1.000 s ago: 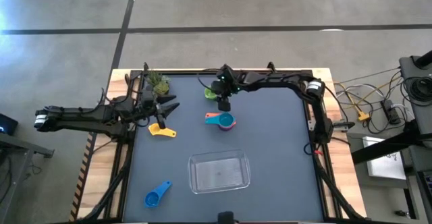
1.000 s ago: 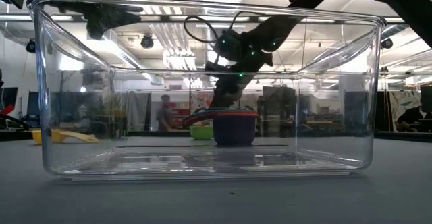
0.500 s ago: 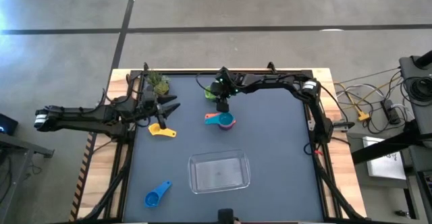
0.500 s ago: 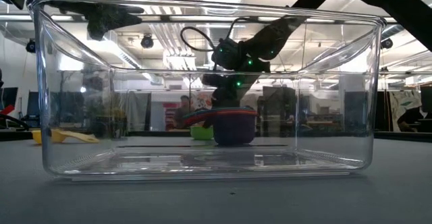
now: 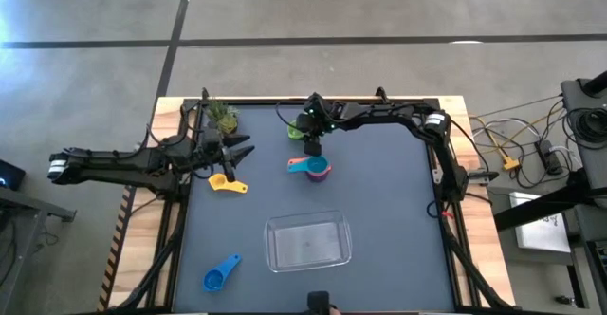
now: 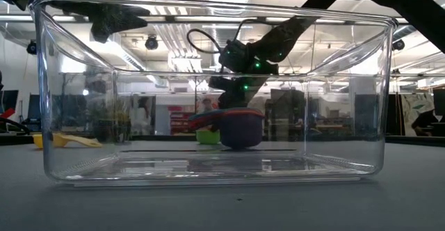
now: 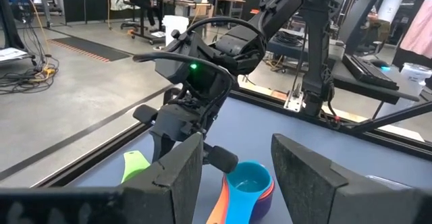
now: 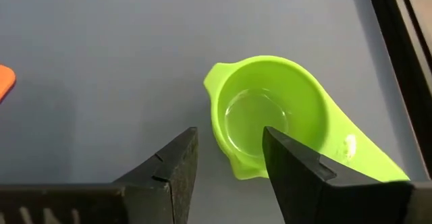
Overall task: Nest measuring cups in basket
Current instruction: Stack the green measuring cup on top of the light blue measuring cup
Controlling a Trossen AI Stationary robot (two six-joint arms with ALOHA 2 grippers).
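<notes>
A green cup (image 5: 297,132) rests on its base on the dark table near the far edge. My right gripper (image 8: 229,160) is open just above it, its fingers over the cup's near rim (image 8: 236,163), one pressing against the nested stack and tipping it. It also shows in the high view (image 5: 312,144). A nested stack of cups (image 5: 311,169), teal on top over orange, red and purple, sits just nearer. A yellow cup (image 5: 226,184) lies at the left, and a blue cup (image 5: 220,274) lies at the near left. My left gripper (image 7: 236,173) is open and empty above the yellow cup. The clear basket (image 5: 306,241) stands empty at the near middle.
A small potted plant (image 5: 223,118) stands at the far left corner beside my left arm. In the low view the basket's front wall (image 6: 208,92) fills the frame, with the stack's purple underside (image 6: 241,132) behind it.
My right gripper has come down a little over the green cup. The stack stays on the table.
</notes>
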